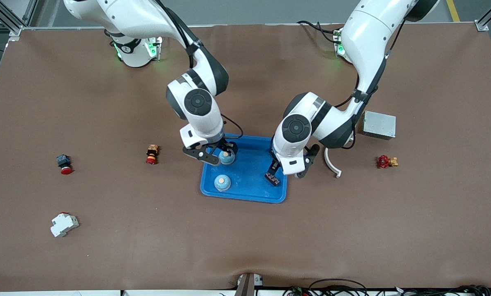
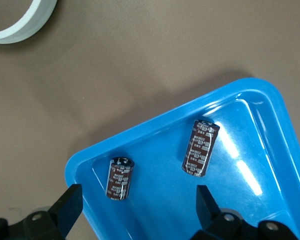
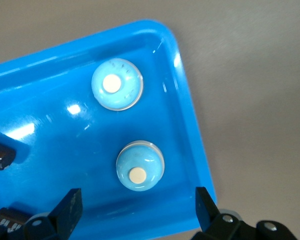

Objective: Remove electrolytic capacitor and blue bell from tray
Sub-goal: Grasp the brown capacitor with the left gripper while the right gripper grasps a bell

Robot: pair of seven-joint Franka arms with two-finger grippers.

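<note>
A blue tray [image 1: 251, 185] lies mid-table and holds two light-blue bells and two brown capacitors. My right gripper [image 1: 220, 153] hangs open over the tray's corner toward the right arm's end. One bell [image 1: 226, 157] [image 3: 139, 165] lies just below its fingers, and the other bell [image 1: 222, 182] [image 3: 117, 84] sits nearer the front camera. My left gripper [image 1: 290, 166] [image 2: 137, 207] stands open over the tray's edge toward the left arm's end. It holds nothing. One capacitor [image 2: 120, 178] [image 1: 273, 179] lies by its fingertips, a second capacitor [image 2: 201, 147] beside it.
A white curved strip [image 1: 332, 162], a silver box [image 1: 379, 124] and a red valve [image 1: 387, 161] lie toward the left arm's end. A red push button [image 1: 151, 154], a black-and-red button [image 1: 64, 163] and a white breaker [image 1: 63, 224] lie toward the right arm's end.
</note>
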